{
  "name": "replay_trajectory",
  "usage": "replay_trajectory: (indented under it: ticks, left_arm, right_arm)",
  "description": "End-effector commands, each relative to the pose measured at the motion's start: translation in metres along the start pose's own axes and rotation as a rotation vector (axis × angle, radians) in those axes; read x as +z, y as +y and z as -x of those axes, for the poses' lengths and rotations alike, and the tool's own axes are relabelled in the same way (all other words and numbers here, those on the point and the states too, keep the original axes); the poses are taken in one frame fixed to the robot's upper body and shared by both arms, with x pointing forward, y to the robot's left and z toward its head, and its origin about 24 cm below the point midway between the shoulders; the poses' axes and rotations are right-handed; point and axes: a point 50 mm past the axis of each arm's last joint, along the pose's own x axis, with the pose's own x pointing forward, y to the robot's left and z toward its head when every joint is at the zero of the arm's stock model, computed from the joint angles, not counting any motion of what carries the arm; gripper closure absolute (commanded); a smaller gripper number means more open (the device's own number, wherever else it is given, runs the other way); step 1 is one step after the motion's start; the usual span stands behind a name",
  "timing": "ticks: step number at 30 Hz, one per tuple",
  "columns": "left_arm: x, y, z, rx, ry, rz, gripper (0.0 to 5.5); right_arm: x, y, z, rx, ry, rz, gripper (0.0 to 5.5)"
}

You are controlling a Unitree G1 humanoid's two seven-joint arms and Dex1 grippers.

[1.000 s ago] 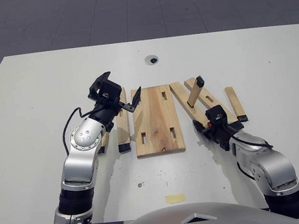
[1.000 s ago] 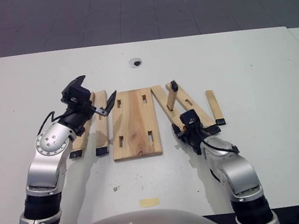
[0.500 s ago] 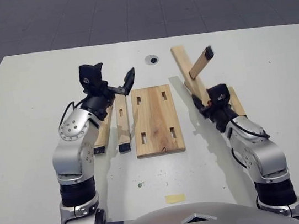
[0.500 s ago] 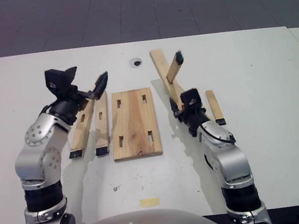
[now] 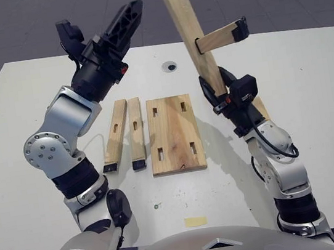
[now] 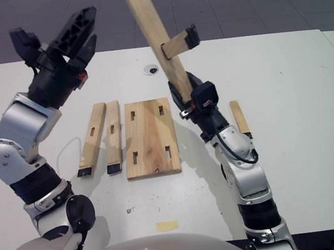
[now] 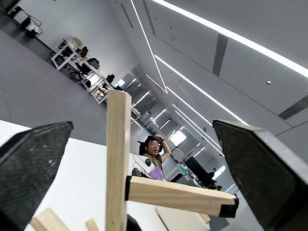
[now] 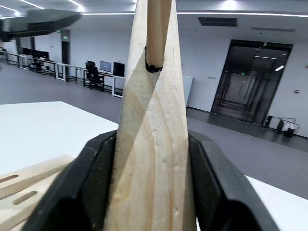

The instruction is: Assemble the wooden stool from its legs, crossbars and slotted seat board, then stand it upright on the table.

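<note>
Assembly barely begun: right hand (image 5: 223, 92) gripped one leg (image 5: 188, 29) with a crossbar (image 5: 220, 35) slotted in, held above the surface (image 5: 29, 119); left hand (image 5: 99, 34) stood open, empty, opposite it; seat board (image 5: 174, 133) and two legs (image 5: 115, 135) lay loose below.

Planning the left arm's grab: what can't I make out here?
Lower end of the pale wooden leg: covered by the right gripper, head views.
Depth of its black-tipped crossbar in the slot: too small.
The short wooden bar: half hidden behind that gripper, left eye view.

The seat board (image 5: 174, 133) is pale grained wood (legs (image 5: 113, 148) black-tipped), the table (image 5: 308, 68) white.
</note>
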Motion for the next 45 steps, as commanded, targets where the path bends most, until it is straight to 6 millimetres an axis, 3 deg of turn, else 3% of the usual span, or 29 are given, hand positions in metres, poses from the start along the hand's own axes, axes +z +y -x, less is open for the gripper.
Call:
replay_trajectory:
  ticks: [1,12,38,44,45]
  left_arm:
    - [-0.007,-0.005,-0.005,0.014,0.057,0.038,0.10]
    - [-0.002,0.004,-0.008,0.153,0.039,-0.014,0.10]
    - [0.005,-0.008,-0.004,0.116,0.170,-0.109,4.33]
    - [0.009,-0.017,-0.004,0.047,0.158,-0.102,4.38]
    - [0.012,-0.018,-0.004,0.037,0.138,-0.103,4.38]
  right_arm:
    - [0.004,0.013,-0.003,0.092,-0.034,0.008,3.45]
    - [0.009,0.020,-0.005,0.131,-0.052,-0.002,3.45]
    - [0.003,0.030,0.000,0.205,0.000,-0.039,3.45]
    - [0.001,0.029,0.002,0.201,0.016,-0.045,3.45]
    - [0.000,0.029,0.001,0.189,0.024,-0.049,3.07]
